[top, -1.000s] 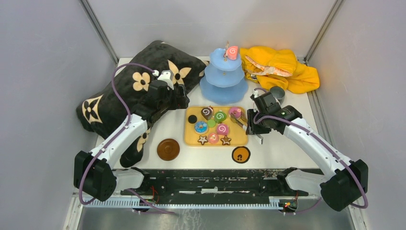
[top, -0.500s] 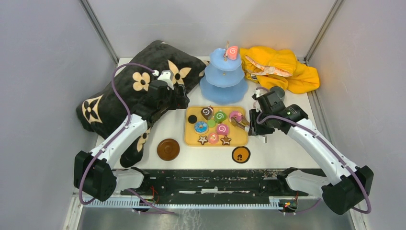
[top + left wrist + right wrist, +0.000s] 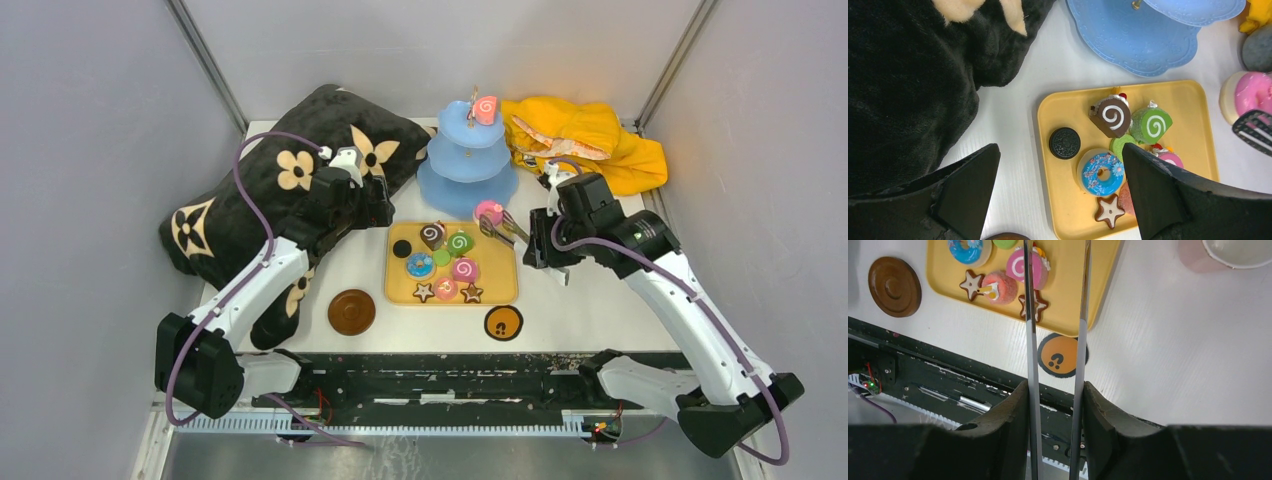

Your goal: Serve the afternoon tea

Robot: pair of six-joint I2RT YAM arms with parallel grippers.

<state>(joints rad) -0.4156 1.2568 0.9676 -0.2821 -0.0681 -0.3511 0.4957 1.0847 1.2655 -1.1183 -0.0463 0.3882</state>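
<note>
Your right gripper is clamped on the tongs, which pinch a pink sweet just beside the blue stand; next, carry it over a tier and release gently.

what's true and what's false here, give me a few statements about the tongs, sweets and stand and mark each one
1. The right end effector is shut on the metal tongs. True.
2. The left end effector holds a star biscuit. False: it is open and empty, near the flat yellow tray.
3. A pink swirl roll sits on the top tier of the light-blue three-tier stand. True.
4. The tray is bare. False: it carries sweets, among them a brown chocolate swirl roll and a green swirl roll.
5. The round brown coaster lies on the tray. False: it lies on the white table, left of the tray.
</note>
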